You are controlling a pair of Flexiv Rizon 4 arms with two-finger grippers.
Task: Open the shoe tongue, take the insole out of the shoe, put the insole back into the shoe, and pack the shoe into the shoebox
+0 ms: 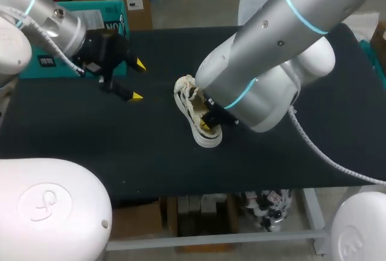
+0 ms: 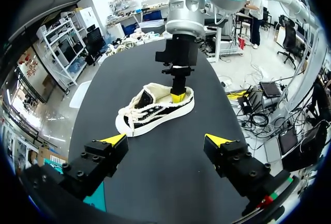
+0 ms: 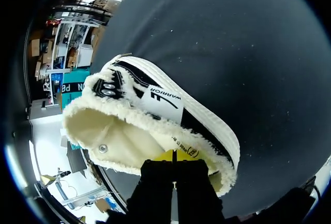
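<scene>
Right at the right gripper (image 3: 174,156), the two yellow tips are pressed together with only a hairline between them, sunk into the fleecy heel opening of the shoe (image 3: 155,105). Whether they pinch the insole (image 3: 190,151) beneath them I cannot tell, because the black fingers cover that spot. From overhead, the bulky right arm hides part of the shoe's right side, and only a sliver of yellow shows at the right gripper (image 1: 207,126).

Ahead of the left gripper (image 2: 165,140), the shoe (image 2: 155,111) shows whole. It stands on its sole on the black table (image 2: 170,182), white laces slack, with one yellow tip of the right gripper (image 2: 178,98) inside its collar. The left gripper (image 1: 137,80) hangs beside the shoe and well apart from it, fingers spread wide with nothing between them.

Beyond that arm, at the table's (image 1: 90,134) far edge, a teal box (image 1: 114,15) is half hidden.
</scene>
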